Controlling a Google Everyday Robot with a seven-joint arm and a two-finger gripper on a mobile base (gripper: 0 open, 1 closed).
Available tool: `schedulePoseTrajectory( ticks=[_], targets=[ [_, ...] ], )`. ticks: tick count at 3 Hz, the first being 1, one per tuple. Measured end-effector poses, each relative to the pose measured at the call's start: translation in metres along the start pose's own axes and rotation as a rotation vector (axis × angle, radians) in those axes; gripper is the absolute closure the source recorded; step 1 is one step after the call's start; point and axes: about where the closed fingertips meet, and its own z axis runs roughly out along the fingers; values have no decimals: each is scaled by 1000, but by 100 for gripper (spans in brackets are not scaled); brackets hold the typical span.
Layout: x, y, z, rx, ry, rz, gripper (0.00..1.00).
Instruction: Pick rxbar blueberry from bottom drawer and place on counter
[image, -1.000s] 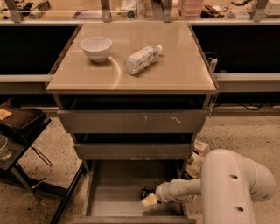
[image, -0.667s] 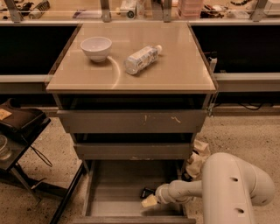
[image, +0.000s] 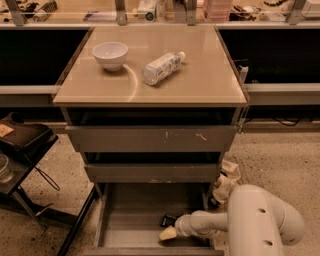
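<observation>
The bottom drawer (image: 130, 215) is pulled out at the foot of the grey cabinet, its flat grey floor showing. A small dark rxbar blueberry (image: 168, 220) lies on the drawer floor at the right. My gripper (image: 167, 232) reaches into the drawer from the right on the white arm, its pale tip just in front of and below the bar. The beige counter (image: 200, 75) tops the cabinet.
A white bowl (image: 110, 54) and a clear plastic bottle (image: 161, 67) lie on the counter. Two shut grey drawers (image: 150, 137) sit above the open one. A dark stand (image: 25, 145) is at the left. Crumpled paper (image: 226, 182) lies on the speckled floor at the right.
</observation>
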Motion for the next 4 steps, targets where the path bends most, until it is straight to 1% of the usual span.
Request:
schedulePoseTrajectory(
  ticks=[1,3,4],
  targets=[
    [0,0,0,0,0,0,19],
    [0,0,0,0,0,0,65],
    [-5,1,-6,0,0,0,88]
  ],
)
